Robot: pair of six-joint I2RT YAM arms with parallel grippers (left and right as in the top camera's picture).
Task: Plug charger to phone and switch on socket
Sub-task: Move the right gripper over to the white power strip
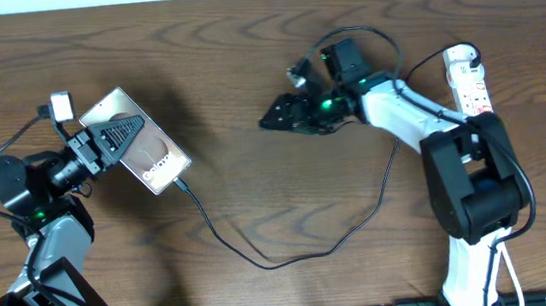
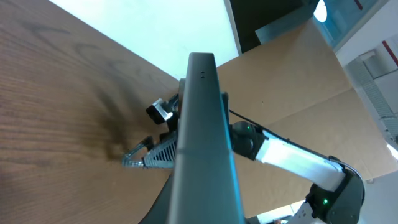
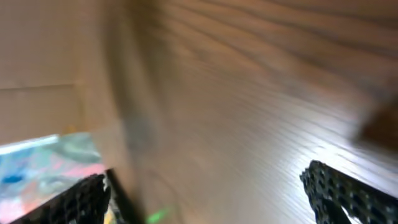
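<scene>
Overhead shows the phone [image 1: 158,159] near the desk's [image 1: 244,55] far left corner, with the left pincer [image 1: 133,128] clamped across its flat faces. It looks a stiff, slick slab, best held mid-body, clear of the port end. The charger [image 1: 263,261], thin and limp, trails from the phone's near end; grip it just behind the plug. The right pincer [image 1: 276,117] hangs spread and empty. The socket [image 1: 469,79] lies by the far right corner and will likely skid when pressed.

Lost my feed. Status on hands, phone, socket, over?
Left hand shut on phone. Right hand open, empty. Charger reaches phone's end. Socket apart from both hands.
</scene>
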